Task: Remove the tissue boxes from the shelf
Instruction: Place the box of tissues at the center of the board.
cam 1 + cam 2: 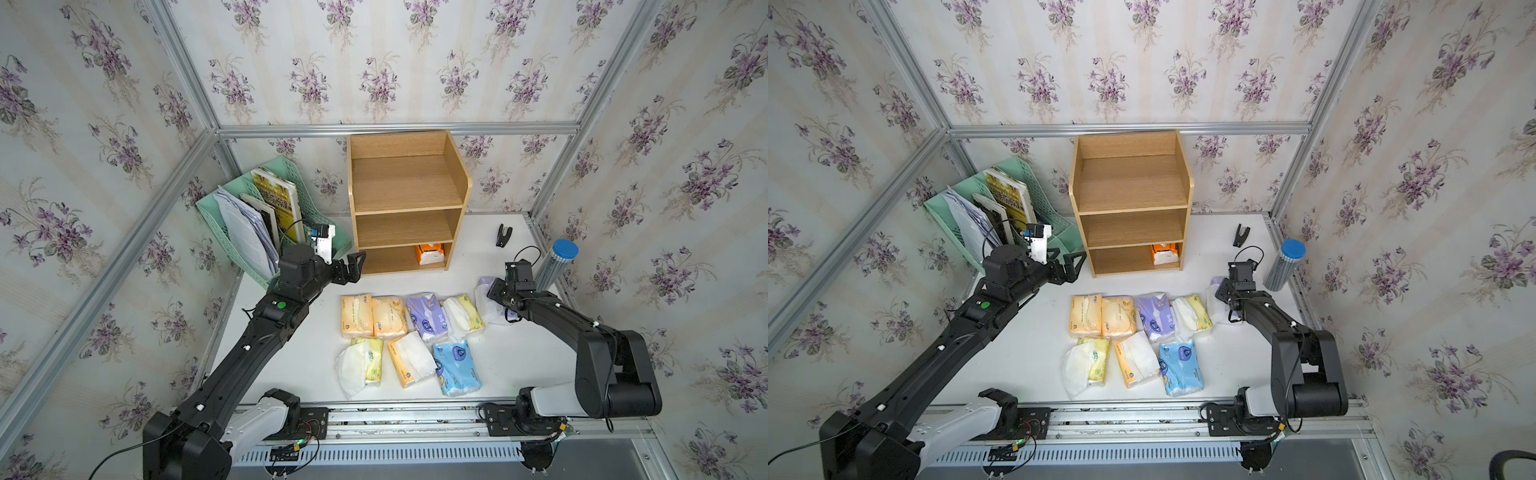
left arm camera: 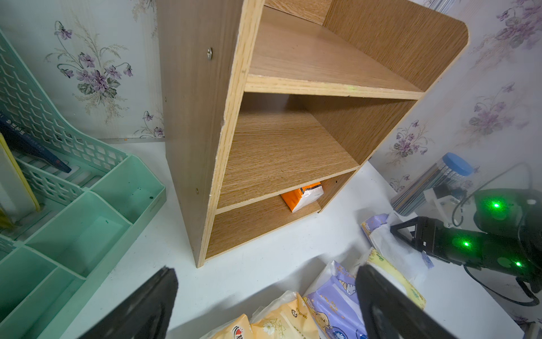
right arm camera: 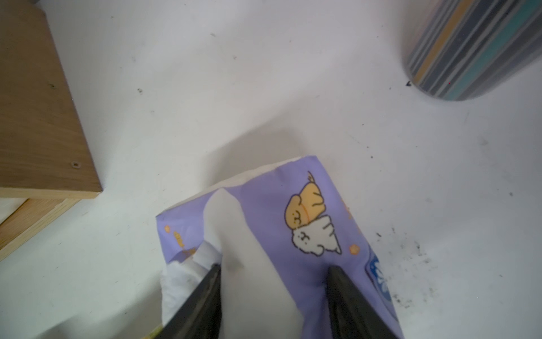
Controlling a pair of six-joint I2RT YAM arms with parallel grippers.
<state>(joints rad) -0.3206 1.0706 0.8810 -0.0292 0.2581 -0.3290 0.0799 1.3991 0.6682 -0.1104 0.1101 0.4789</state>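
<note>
The wooden shelf point(image 1: 405, 183) point(image 1: 1129, 183) point(image 2: 278, 146) stands against the back wall, its top two tiers bare. A bright orange tissue pack point(image 1: 430, 253) point(image 1: 1165, 253) point(image 2: 302, 195) lies at the right of the bottom tier. Several tissue packs point(image 1: 356, 316) point(image 1: 1086, 316) lie in two rows on the white table in front. My left gripper point(image 1: 351, 268) point(image 2: 265, 273) hovers open and holding nothing by the shelf's lower left corner. Over a purple pack point(image 3: 308, 211) point(image 1: 484, 291) lying on the table at the right is my right gripper point(image 3: 274, 265), jaws apart and tips on the pack's top.
A mint green file rack point(image 1: 266, 216) with papers and a yellow book stands left of the shelf. At the right table edge stands a striped cylinder with a blue lid point(image 1: 559, 262) point(image 3: 469, 50). A small black clip point(image 1: 503, 235) lies right of the shelf.
</note>
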